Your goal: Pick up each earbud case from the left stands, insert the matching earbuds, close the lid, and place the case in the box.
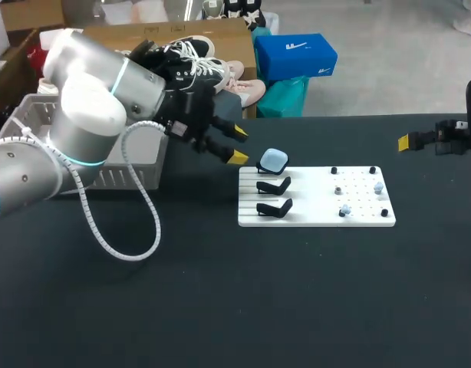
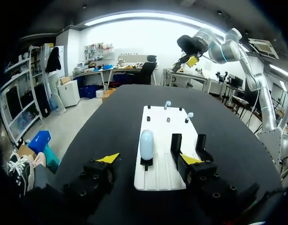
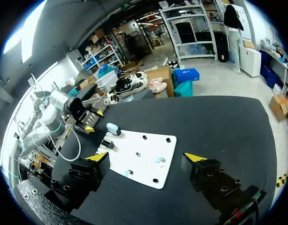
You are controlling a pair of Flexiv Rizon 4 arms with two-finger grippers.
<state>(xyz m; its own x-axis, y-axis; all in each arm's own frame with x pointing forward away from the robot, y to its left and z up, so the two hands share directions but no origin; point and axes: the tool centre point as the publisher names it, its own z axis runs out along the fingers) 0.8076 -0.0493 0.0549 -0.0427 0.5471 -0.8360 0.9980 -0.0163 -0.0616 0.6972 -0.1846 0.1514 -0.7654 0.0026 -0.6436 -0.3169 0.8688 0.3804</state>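
The left gripper (image 1: 238, 145), wide open and empty, is hovering just left of the blue earbud case (image 1: 273, 160) at the frame's centre, much nearer to it than the right gripper (image 3: 146, 158).

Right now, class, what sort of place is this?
Probably a robotics lab bench: a black table holds a white board with stands, one bearing a case, and the left pincer is open beside it.
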